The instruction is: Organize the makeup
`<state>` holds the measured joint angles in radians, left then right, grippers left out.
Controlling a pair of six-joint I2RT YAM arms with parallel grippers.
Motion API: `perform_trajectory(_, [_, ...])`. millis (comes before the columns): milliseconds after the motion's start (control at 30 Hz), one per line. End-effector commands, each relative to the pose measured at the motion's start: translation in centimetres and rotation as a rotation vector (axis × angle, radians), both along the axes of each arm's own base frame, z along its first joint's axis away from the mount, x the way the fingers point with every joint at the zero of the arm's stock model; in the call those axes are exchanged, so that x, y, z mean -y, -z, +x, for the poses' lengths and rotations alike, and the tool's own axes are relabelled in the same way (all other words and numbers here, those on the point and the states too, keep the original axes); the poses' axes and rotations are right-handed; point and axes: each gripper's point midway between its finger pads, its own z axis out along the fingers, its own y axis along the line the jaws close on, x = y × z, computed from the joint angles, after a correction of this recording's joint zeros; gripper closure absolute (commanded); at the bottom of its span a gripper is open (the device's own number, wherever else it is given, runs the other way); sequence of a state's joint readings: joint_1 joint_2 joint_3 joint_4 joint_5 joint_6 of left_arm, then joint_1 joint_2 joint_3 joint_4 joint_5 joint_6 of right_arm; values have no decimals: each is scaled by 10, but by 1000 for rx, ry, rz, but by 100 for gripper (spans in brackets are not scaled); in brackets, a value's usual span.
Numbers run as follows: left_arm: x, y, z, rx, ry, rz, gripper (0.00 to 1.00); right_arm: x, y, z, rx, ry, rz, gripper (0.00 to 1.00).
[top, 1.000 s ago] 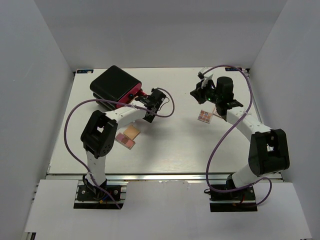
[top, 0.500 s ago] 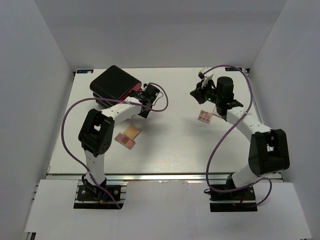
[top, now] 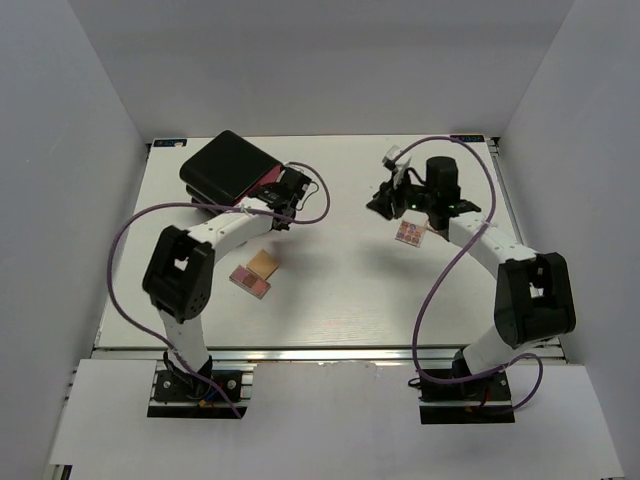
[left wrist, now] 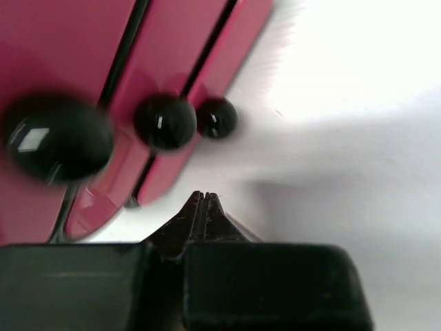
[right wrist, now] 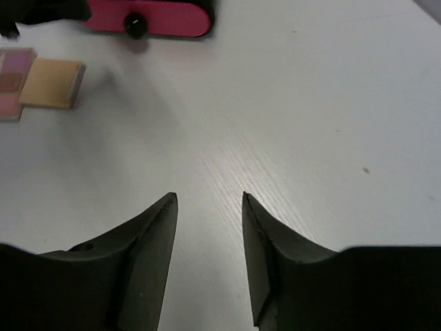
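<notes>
The makeup in view is flat pieces on the table. A tan compact (top: pixel 264 265) (right wrist: pixel 52 83) lies against a pink-brown eyeshadow palette (top: pixel 248 281) (right wrist: pixel 9 84) at centre left. Another palette (top: pixel 410 233) lies by the right arm. My left gripper (top: pixel 283 192) (left wrist: pixel 203 197) is shut on nothing, its tips just in front of the pink drawers (left wrist: pixel 83 62) and their black knobs (left wrist: pixel 165 121). My right gripper (top: pixel 382 202) (right wrist: pixel 209 200) is open over bare table, with nothing between its fingers.
The big black box (top: pixel 225 165) stands at the back left with its pink drawer fronts (right wrist: pixel 148 16) facing the middle. White walls close in the table on three sides. Purple cables loop over both arms.
The left gripper has moved left to the box's drawers and shut. The right gripper has opened and swung a little left, away from the palette beside it.
</notes>
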<state>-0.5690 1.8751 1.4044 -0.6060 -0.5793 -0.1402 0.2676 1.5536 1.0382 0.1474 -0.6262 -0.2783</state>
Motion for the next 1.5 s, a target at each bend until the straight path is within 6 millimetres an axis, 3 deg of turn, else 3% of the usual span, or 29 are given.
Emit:
perform_trajectory(0, [26,-75,-7,155,37,-293,100,-43,32,-33,-64,-244,-48,49])
perform_trajectory(33, [27,-84,-11,174,36,-326,97,-53,38,-37,-81,-262,-51,47])
perform_trajectory(67, [26,-110,-15,228,18,-400,90,-75,48,-43,-117,-299,-54,45])
perform_trajectory(100, [28,-121,-19,239,28,-456,63,-86,50,-41,-135,-289,-51,44])
perform_trajectory(133, [24,-143,-26,288,7,-525,45,-113,54,-42,-237,-277,-8,44])
perform_trajectory(200, [22,-164,-34,321,16,-608,19,-140,52,-35,-355,-239,65,42])
perform_trajectory(267, [11,-180,-41,363,-19,-675,13,-178,54,-33,-597,-181,183,41])
perform_trajectory(300, [2,-202,-50,415,-24,-715,11,-191,53,-25,-632,-147,224,38])
perform_trajectory(333, [-4,-209,-54,432,-40,-733,9,-208,51,-27,-676,-129,253,36])
perform_trajectory(367, [-14,-212,-57,448,-72,-752,8,-219,64,-25,-769,-75,281,34])
perform_trajectory(400, [-21,-226,-65,481,-74,-775,8,-229,57,-10,-744,-14,314,24])
perform_trajectory(433, [-28,-226,-70,482,-98,-776,7,-240,58,-11,-747,8,326,19])
perform_trajectory(533, [-39,-229,-86,487,-126,-775,7,-253,64,3,-791,68,396,18])
perform_trajectory(567, [-42,-230,-89,494,-145,-781,7,-256,78,5,-813,88,392,19])
perform_trajectory(800, [-52,-219,-103,500,-200,-801,6,-266,94,24,-770,94,410,38])
perform_trajectory(833, [-53,-219,-103,501,-202,-800,6,-269,90,28,-759,93,420,39])
perform_trajectory(933, [-53,-220,-100,499,-203,-791,6,-271,105,36,-773,127,421,42])
perform_trajectory(1067, [-51,-221,-96,495,-203,-785,5,-276,103,45,-750,122,443,42])
perform_trajectory(1400, [-52,-222,-93,514,-233,-820,3,-281,117,42,-800,132,465,52])
perform_trajectory(1467, [-52,-219,-94,512,-241,-830,3,-281,118,42,-799,127,467,60])
